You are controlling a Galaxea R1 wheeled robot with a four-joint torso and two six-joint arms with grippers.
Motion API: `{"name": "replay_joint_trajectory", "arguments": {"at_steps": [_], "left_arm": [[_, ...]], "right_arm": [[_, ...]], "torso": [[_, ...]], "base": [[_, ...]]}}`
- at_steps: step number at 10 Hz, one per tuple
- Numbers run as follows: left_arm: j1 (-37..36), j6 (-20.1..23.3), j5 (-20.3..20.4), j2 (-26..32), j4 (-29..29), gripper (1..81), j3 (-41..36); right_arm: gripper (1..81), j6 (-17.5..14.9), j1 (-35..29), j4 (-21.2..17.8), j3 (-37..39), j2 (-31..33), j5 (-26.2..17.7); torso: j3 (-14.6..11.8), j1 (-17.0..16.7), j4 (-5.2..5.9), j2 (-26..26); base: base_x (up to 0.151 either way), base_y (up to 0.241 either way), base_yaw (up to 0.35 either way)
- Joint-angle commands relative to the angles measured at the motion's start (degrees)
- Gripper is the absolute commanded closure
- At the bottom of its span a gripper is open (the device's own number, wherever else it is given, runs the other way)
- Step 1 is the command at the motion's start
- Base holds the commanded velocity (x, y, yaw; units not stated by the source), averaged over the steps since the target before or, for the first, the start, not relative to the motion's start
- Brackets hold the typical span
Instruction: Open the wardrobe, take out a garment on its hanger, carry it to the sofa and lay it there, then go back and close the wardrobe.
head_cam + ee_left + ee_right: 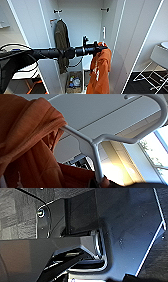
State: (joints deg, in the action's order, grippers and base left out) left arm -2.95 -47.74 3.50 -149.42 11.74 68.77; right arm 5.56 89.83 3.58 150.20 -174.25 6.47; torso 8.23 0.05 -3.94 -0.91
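The wardrobe (82,22) stands open, its white doors swung out at left (30,25) and right (132,37). My left arm reaches in from the left, and my left gripper (101,47) is shut on the white hanger (105,139) of the orange garment (100,70). The garment hangs from the gripper in front of the wardrobe's right half, clear of the rail. In the left wrist view the orange garment (27,144) drapes over one arm of the hanger, whose hook is free in the air.
A dark olive-green jacket (61,37) hangs inside the wardrobe at the left. A basket (74,82) of small items sits on the wardrobe floor. A white folding frame (157,65) stands at the right on dark flooring.
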Motion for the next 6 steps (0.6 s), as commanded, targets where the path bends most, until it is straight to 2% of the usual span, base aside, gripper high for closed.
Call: {"name": "replay_joint_trajectory", "arguments": {"at_steps": [1,2,4,6], "left_arm": [[-10.5,1.2,5.6,0.1,-2.0,81.1,-0.7],[-10.4,1.2,5.6,0.2,-2.0,81.1,-1.2],[-9.5,1.2,5.6,0.4,-2.3,81.1,-1.5],[-9.3,1.2,5.6,0.6,-2.6,81.1,-2.1]], "right_arm": [[1.0,-0.3,-1.9,0.0,-0.5,-0.3,-3.0],[1.0,-0.4,-1.9,0.0,-0.5,-0.3,-3.0],[1.0,-0.4,-2.0,-0.1,-0.4,-0.3,-3.0],[1.0,-0.4,-1.9,-0.1,-0.4,-0.4,-3.0]], "torso": [[2.7,0.0,0.00,0.0],[1.7,0.0,0.00,0.0],[3.0,0.0,0.00,0.0],[3.1,0.0,0.00,0.0]], "base": [[-0.132,0.000,0.000],[-0.133,0.000,0.000],[-0.132,0.000,0.000],[-0.084,0.000,0.000]]}}
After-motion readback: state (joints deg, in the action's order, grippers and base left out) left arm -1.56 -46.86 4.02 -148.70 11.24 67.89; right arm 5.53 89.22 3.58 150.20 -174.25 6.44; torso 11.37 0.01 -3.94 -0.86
